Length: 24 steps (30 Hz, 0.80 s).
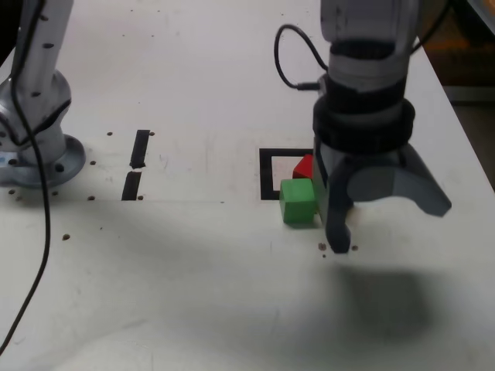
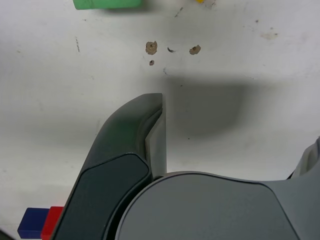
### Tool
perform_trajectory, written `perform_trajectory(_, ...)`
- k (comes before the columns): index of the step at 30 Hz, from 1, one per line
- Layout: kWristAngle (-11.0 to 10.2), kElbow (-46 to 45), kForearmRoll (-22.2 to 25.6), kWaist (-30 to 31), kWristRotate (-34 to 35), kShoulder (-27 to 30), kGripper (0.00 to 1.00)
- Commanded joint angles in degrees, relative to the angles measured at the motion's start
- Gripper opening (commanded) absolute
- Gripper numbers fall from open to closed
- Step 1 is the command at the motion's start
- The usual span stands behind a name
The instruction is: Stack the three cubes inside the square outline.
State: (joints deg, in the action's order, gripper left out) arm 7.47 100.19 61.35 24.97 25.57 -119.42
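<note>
Hand (image 1: 383, 220) wide open, empty

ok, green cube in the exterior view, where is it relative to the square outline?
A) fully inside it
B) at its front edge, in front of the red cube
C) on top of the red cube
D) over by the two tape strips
B: the green cube sits at the near edge of the outline, with the red cube just behind it.
</note>
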Motion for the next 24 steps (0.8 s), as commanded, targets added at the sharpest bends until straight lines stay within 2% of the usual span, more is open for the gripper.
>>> perform_trajectory(1,0.45,0.37,-0.41,0.08,0.09,-0.80,0.99)
perform_trajectory(12,1.27,0.22,-1.09,-0.93,0.49,-4.18,0.99)
perform_trajectory(24,1.09,-2.84,-1.45,-2.64,0.53,-4.47,0.99)
